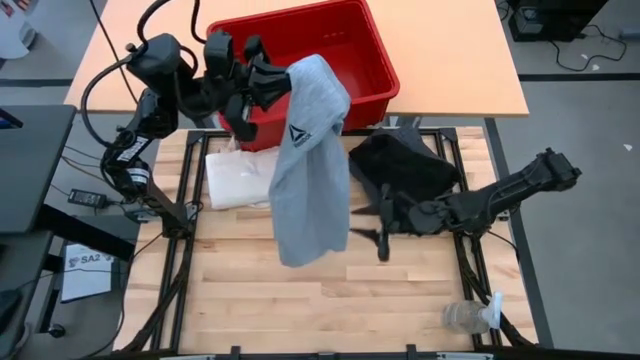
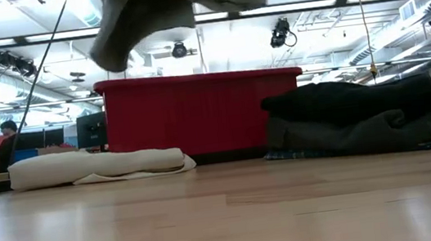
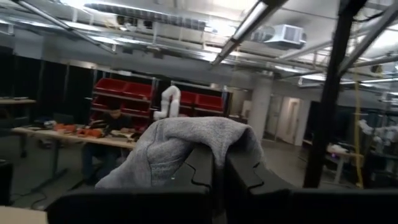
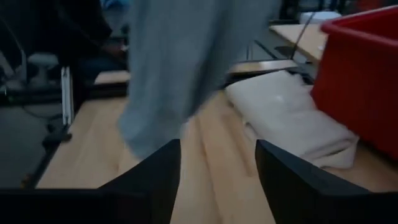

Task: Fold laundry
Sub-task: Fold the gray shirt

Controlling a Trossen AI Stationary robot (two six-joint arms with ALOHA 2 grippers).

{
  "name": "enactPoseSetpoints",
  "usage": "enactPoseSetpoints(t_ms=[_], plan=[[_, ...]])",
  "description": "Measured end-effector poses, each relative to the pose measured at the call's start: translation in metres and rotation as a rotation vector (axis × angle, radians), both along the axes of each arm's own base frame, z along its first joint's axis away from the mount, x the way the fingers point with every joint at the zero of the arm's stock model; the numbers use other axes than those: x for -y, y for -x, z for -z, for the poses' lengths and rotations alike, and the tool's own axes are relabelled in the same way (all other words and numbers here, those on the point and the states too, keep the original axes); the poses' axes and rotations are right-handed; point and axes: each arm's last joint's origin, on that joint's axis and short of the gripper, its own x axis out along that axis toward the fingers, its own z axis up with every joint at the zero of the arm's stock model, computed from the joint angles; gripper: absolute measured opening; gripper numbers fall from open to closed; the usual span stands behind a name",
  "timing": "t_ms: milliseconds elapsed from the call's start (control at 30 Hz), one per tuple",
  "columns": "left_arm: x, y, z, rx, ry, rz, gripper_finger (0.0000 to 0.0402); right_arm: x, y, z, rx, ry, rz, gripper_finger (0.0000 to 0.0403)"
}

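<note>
A clear plastic bottle (image 1: 468,317) lies at the near edge of the wooden worktop (image 1: 300,300), well apart from everything else. Further in, the right gripper (image 1: 376,236) hangs well above the boards with its fingers spread and nothing between them, just beside the hanging hem of the light grey T-shirt (image 1: 312,160). Behind it sits a heap of dark garments (image 1: 405,168), black on top. The T-shirt dangles clear of the worktop from the left gripper (image 1: 272,85), raised high and pinched tight on its upper edge. A folded cream tote (image 1: 240,177) lies beneath it, and the red bin (image 1: 300,60) stands at the back.
</note>
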Motion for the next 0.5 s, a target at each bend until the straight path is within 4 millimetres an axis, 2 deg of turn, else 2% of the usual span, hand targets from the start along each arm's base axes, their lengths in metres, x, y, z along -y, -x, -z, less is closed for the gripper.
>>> enactPoseSetpoints(t_ms=[167, 267, 400, 500], plan=[[-0.001, 0.0, 0.0, 0.0, 0.017, -0.039, 0.0016, -0.008, -0.023, 0.021, -0.008, 0.068, -0.004, 0.0227], [-0.002, -0.001, 0.0, 0.002, 0.02, -0.048, 0.0016, 0.002, -0.035, 0.032, -0.011, 0.103, 0.156, 0.022], [-0.002, -0.001, 0.0, 0.006, 0.023, -0.053, 0.0016, 0.027, -0.042, 0.042, -0.022, 0.055, 0.388, 0.0166], [-0.002, -0.001, 0.0, 0.01, 0.023, -0.053, 0.0016, 0.042, -0.044, 0.042, -0.02, 0.015, 0.431, 0.0091]])
